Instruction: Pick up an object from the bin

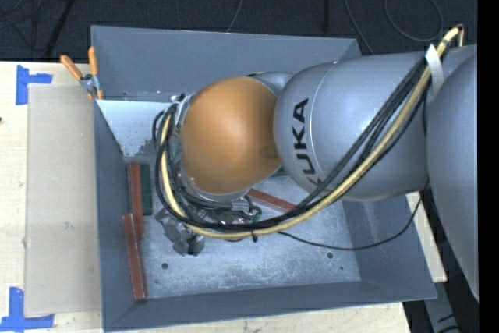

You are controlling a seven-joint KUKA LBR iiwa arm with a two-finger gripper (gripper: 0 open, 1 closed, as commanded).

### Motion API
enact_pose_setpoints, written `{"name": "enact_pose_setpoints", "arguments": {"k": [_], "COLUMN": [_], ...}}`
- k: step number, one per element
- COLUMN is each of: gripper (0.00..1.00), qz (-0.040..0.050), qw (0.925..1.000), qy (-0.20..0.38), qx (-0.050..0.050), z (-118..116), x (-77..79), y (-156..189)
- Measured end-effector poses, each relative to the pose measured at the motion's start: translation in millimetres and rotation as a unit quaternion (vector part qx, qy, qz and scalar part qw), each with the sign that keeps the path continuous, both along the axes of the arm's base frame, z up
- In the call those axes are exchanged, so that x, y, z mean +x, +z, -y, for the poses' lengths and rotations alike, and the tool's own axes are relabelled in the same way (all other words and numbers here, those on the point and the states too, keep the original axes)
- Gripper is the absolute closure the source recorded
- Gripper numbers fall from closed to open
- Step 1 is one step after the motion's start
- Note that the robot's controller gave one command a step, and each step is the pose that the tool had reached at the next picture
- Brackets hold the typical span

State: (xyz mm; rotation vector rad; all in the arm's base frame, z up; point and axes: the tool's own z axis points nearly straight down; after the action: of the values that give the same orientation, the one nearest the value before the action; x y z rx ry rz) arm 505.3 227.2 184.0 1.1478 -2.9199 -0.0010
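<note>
My gripper (184, 238) is low over the bin floor in the front left part, and its grey body shows just under the wrist. Nothing can be seen in it. Close to its left, a reddish-brown flat stick (136, 260) lies along the left wall. A second stick of the same kind (135, 185) lies farther back along that wall, with a dark green strip (146, 197) right beside it. To the right of the gripper, the end of a third brown stick (274, 203) pokes out from under the arm.
The arm, its orange wrist cover and looped cables hide the middle and back of the bin. Bare, scuffed floor shows along the front and towards the front right corner. The sloped left wall stands close to the gripper.
</note>
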Motion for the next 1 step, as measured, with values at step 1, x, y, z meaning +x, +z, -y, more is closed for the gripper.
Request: {"name": "enact_pose_setpoints", "arguments": {"k": [1], "gripper": [1.0], "qz": [-0.0009], "qw": [0.9996], "qy": [-0.028], "qx": [-0.001], "z": [27.3], "x": [-22.3], "y": [-35.3]}}
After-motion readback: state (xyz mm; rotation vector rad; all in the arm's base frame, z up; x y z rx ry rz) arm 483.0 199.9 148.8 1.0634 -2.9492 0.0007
